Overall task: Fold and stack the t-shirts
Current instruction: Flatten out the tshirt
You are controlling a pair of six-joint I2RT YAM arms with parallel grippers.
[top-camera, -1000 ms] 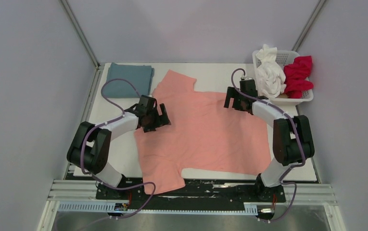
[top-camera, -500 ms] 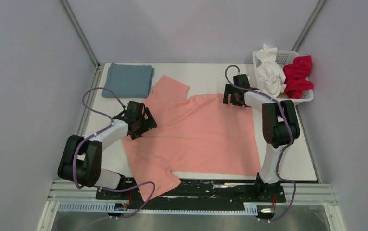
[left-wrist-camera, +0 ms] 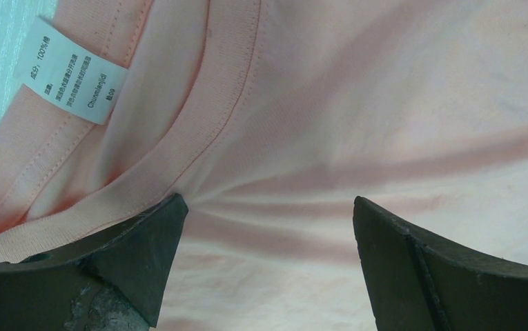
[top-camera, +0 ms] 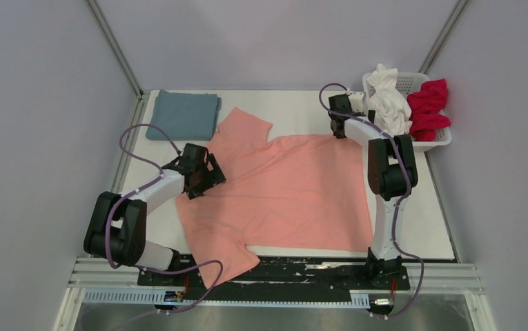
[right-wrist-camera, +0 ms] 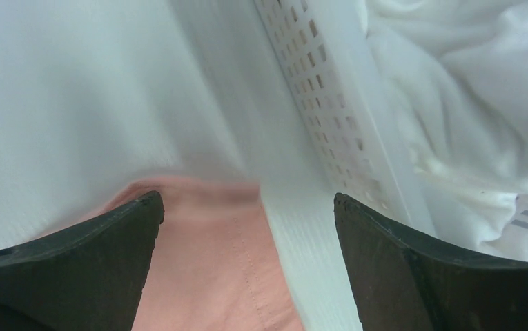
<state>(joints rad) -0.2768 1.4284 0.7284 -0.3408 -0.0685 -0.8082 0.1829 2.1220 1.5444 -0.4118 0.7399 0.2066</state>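
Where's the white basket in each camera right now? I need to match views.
Top external: white basket at the far right corner of the table.
Left wrist: not in view.
Right wrist: its lattice wall runs diagonally through the upper middle.
Shared landmark: the salmon-pink t-shirt, visible in all three views.

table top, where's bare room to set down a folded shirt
Bare: far strip between blue-grey t-shirt and basket; right edge beside the right arm. Crowded: the salmon-pink t-shirt covers the middle, basket fills the far right corner.
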